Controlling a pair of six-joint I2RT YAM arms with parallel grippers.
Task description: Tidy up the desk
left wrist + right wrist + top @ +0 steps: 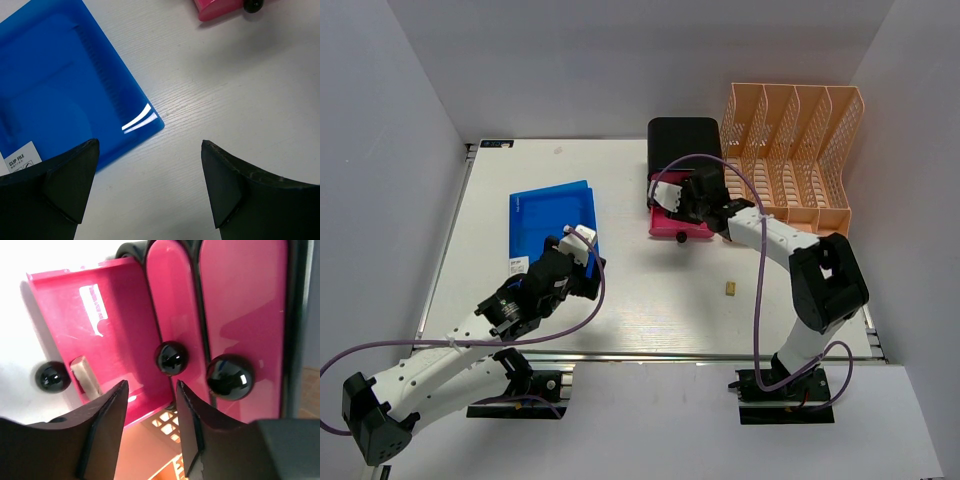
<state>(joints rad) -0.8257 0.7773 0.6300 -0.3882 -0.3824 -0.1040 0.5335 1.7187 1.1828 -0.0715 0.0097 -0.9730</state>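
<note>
The white desk (650,290) holds a blue folder (552,218) at the left and a black drawer unit (685,145) with pink drawers at the back centre. Its lowest pink drawer (100,325) is pulled out, and a small off-white piece (85,376) lies inside. My right gripper (150,385) is open just below the middle drawer's black knob (171,358), with nothing between its fingers. From above, the right gripper (688,205) sits over the pink drawer (675,225). My left gripper (150,145) hangs wide open over bare desk (225,90) beside the folder's corner (150,120).
A peach lattice file rack (790,160) stands at the back right, right next to the drawer unit. A small tan block (731,288) lies on the desk in front of the right arm. A metal rail (650,355) runs along the near edge.
</note>
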